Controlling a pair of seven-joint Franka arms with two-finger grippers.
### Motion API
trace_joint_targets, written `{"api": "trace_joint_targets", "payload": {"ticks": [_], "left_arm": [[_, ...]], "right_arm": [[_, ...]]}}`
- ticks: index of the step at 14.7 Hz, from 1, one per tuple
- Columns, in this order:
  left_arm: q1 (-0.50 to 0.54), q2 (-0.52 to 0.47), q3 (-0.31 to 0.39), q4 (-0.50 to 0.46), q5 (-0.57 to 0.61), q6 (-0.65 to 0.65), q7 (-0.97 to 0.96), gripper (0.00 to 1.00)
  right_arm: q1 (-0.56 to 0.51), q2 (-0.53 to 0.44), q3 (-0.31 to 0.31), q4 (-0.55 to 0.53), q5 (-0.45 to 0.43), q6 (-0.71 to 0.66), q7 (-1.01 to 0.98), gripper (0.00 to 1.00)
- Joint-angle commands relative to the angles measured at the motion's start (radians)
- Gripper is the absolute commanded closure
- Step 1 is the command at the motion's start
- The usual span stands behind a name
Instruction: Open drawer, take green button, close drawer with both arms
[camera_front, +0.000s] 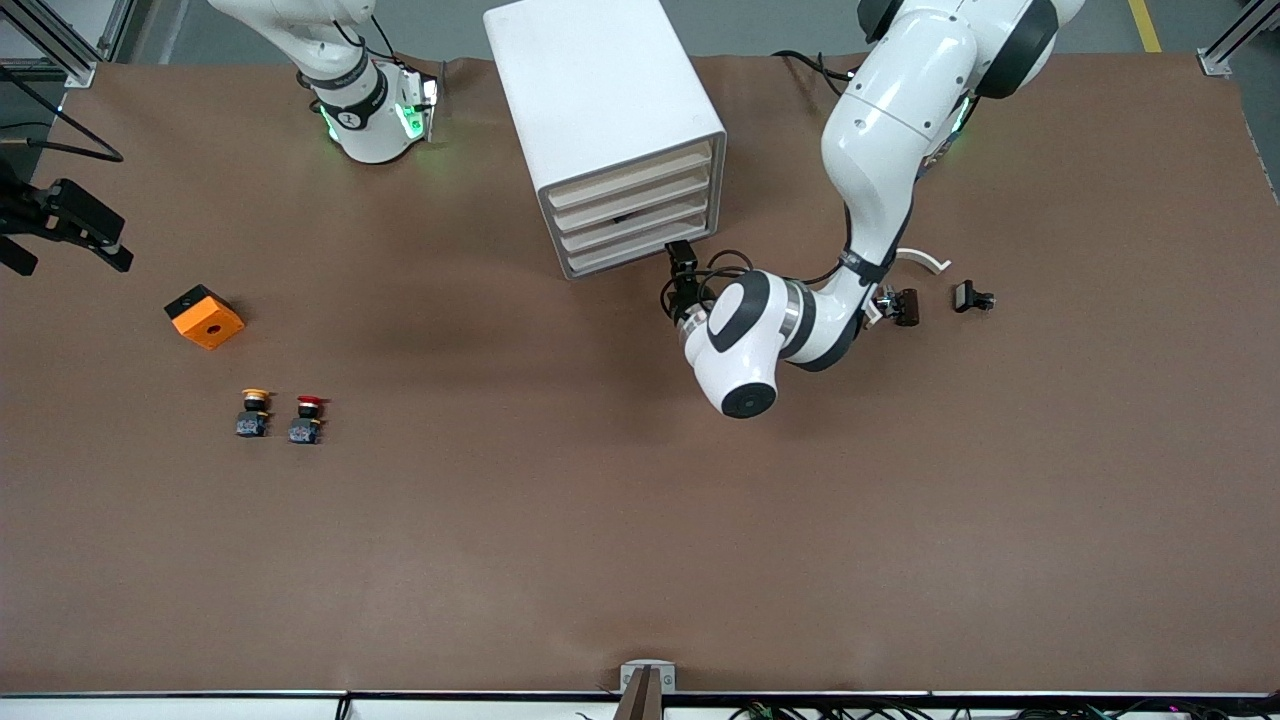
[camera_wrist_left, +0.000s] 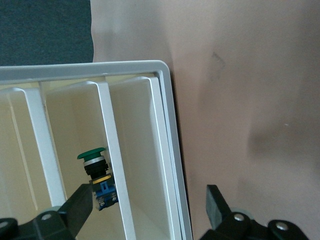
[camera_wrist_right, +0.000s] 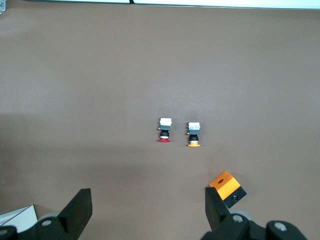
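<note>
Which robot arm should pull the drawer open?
Probably the left: its open gripper is right at the drawer cabinet, and its camera sees the green button inside. The right gripper waits over the orange box.

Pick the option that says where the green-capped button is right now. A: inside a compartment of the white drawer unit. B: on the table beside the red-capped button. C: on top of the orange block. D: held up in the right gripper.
A: the left wrist view shows the green-capped button standing inside the white drawer unit, between two of its white dividers, with the open left gripper in front of it.
</note>
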Motion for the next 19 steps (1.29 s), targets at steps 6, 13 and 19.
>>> {"api": "trace_joint_targets", "payload": {"ticks": [6,13,19], "left_arm": [[-0.059,0.021,0.008,0.008,-0.067,-0.015,-0.055,0.29],[-0.073,0.039,0.008,-0.013,-0.121,-0.023,-0.064,0.44],[-0.082,0.048,0.008,-0.020,-0.154,-0.041,-0.079,0.50]], "right_arm": [[-0.006,0.004,0.006,0.016,0.007,-0.013,0.010,0.00],[-0.006,0.004,0.007,0.016,0.007,-0.012,0.010,0.00],[-0.005,0.005,0.009,0.016,0.007,-0.012,0.010,0.00]]}}
